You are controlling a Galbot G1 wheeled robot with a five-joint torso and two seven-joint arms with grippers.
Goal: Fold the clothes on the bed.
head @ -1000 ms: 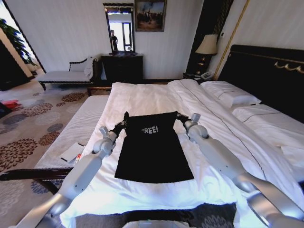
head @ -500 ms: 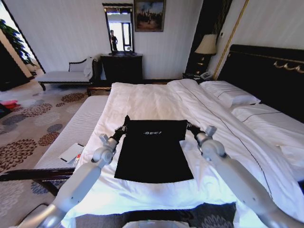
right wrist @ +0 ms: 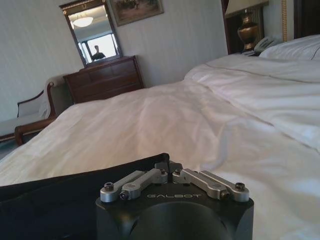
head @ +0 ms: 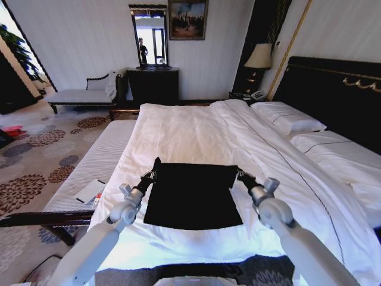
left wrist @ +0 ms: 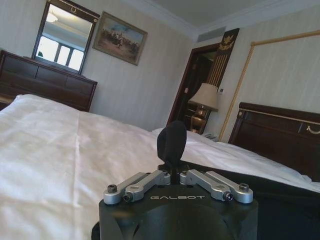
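Holding the black cotton T-shirt (head: 191, 193) on the white-sheeted double bed (head: 190, 128), your left gripper (head: 150, 177) and right gripper (head: 242, 177) are clenched on its far corners; uneven pulling could skew the fold.

Head view: high at the near edge of the bed (head: 196, 128), angled forward and down. Wrist views: low over the sheets, close behind each gripper, facing the far wall. All three share the white bed, dark dresser (head: 153, 84) and mirror (head: 150, 36).
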